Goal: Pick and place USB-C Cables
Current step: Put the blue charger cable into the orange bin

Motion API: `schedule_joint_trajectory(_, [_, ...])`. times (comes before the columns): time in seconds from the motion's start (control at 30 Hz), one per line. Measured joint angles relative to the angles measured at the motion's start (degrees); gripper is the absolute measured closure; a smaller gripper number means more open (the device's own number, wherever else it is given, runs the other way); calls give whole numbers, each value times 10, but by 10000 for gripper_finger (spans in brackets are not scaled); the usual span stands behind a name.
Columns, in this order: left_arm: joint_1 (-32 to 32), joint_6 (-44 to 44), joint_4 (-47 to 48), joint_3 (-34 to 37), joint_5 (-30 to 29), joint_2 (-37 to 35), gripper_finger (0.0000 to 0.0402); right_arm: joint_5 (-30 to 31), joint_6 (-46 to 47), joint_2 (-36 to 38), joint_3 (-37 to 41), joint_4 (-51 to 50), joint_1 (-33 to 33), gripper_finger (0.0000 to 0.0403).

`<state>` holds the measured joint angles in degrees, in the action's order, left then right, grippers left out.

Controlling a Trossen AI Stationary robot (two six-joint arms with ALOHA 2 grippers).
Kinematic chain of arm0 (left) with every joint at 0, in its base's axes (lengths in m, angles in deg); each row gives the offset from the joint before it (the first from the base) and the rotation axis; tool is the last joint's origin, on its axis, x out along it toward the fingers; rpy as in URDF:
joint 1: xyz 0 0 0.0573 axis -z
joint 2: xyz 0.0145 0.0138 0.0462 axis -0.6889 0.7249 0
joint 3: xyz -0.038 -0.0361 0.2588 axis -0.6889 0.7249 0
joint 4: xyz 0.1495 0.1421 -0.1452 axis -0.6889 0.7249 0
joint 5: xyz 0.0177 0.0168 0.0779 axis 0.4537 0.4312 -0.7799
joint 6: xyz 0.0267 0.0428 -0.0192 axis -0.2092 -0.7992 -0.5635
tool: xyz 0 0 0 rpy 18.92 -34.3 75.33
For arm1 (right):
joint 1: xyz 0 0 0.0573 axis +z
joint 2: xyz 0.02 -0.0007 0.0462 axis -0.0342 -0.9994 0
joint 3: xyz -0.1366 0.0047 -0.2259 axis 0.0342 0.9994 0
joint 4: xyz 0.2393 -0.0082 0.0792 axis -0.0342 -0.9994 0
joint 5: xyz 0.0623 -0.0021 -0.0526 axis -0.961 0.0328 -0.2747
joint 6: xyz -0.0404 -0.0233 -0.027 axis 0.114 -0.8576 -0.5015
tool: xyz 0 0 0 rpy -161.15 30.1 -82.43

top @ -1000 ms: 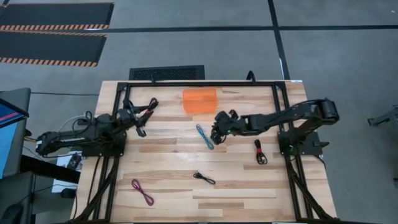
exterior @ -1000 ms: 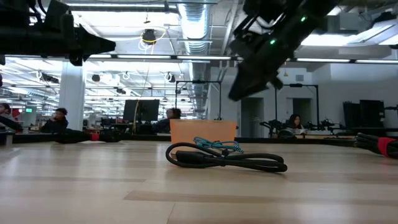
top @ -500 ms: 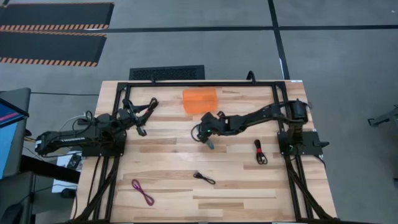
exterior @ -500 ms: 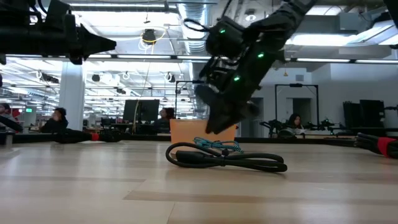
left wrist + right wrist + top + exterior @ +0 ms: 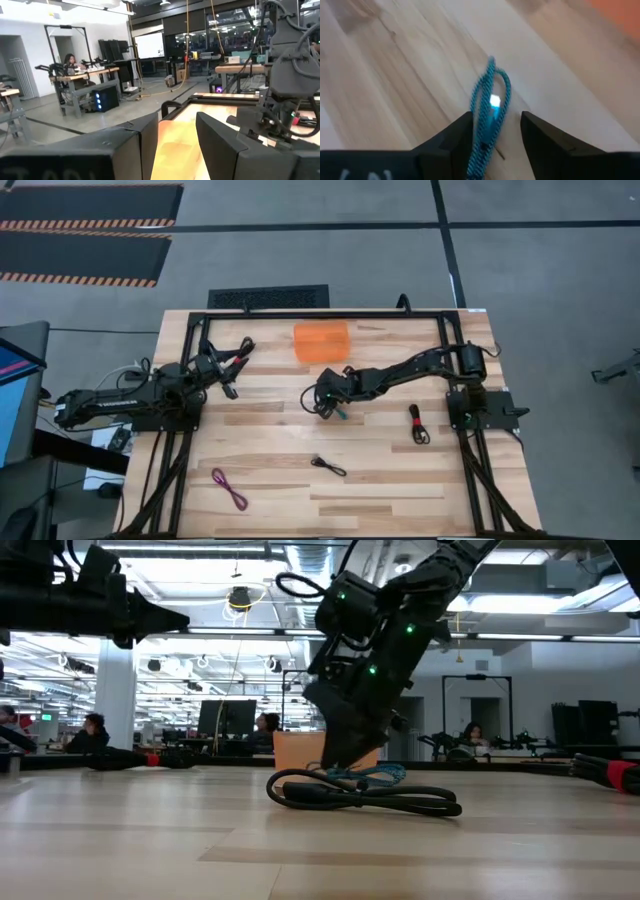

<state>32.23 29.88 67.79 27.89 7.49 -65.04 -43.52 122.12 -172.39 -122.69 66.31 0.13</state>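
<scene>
My right gripper (image 5: 325,402) is open and low over the teal-blue cable (image 5: 490,102). Its two fingers stand on either side of the cable's folded length, near the table's middle (image 5: 335,765). The cable lies flat on the wood (image 5: 378,775). The black cable (image 5: 328,466), the magenta-purple cable (image 5: 229,488) and one red-and-black cable (image 5: 417,424) also lie flat on the table. A second red-and-black cable (image 5: 238,354) lies by the far-left frame. My left gripper (image 5: 226,385) waits open and raised at the table's left (image 5: 177,125).
The orange tray (image 5: 321,341) sits at the table's far edge, just beyond my right gripper. A black metal frame (image 5: 330,314) runs along the far edge and both sides. In the low view the black cable (image 5: 360,795) lies in front of the teal one.
My right gripper has moved toward the table's left and come down from above the table, until its open fingers straddle the teal-blue cable.
</scene>
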Motion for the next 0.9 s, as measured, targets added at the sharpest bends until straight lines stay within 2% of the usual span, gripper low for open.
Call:
schedule_joint_trajectory(0.1, [0,0,-7,0,0,0,276,-16,-11,-1,1,-14,-6,250])
schedule_joint_trajectory(0.33, [0,5,-7,0,0,0,276,-68,-51,6,-1,-5,-31,385])
schedule_joint_trajectory(0.43, [0,4,-6,0,-1,0,276,-79,-69,10,-6,-20,-40,385])
schedule_joint_trajectory(0.7, [0,0,-6,0,-1,0,276,-72,-162,8,-119,-128,-51,397])
schedule_joint_trajectory(0.9, [0,0,-6,0,-1,0,276,-5,-285,8,-201,-189,-60,394])
